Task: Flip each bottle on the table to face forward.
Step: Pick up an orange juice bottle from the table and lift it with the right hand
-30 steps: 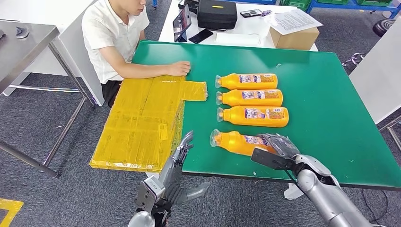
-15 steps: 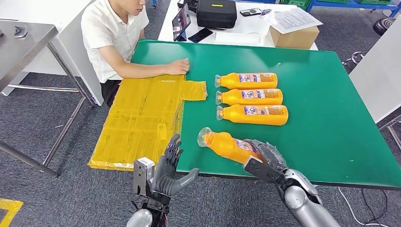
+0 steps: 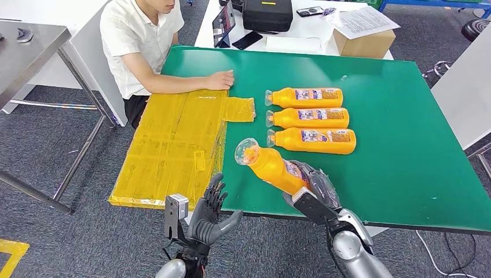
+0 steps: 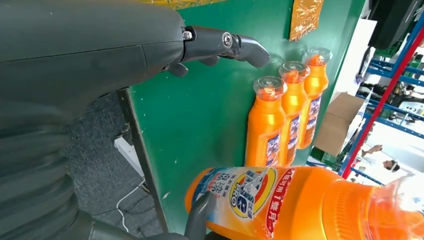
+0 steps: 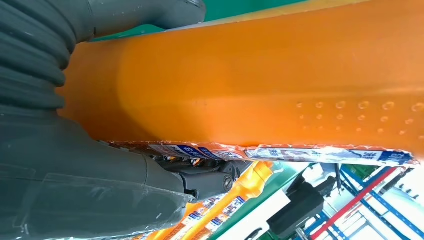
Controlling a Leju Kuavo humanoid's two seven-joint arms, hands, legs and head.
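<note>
Held bottle point(image 3: 272, 168), orange plastic with clear cap and glossy label: probably full, so rather heavy for its size, stiff in the body, smooth and likely slippery on the label wrap. Best taken around the wide lower body, not at the narrow neck or cap. Lifted now off the green table point(image 3: 399, 174) near its front edge, tilted, cap pointing to about 10 o'clock, base toward 4 o'clock.

Right hand point(image 3: 315, 191) clamped around the lower body of this bottle, fingers wrapped over the label, thumb on the other side; arm coming up from 5 o'clock of the head view. Left hand point(image 3: 211, 211) at about 7 o'clock, just off the table's front edge, palm turned toward the bottle, fingers spread apart and holding nothing.

Three other bottles point(image 3: 310, 119) lying in a neat row near the table's middle, side by side, caps toward 9 o'clock, labels up. Yellow sheet point(image 3: 173, 145) at 9 o'clock, with a person's hand point(image 3: 220, 80) resting on its far edge.
</note>
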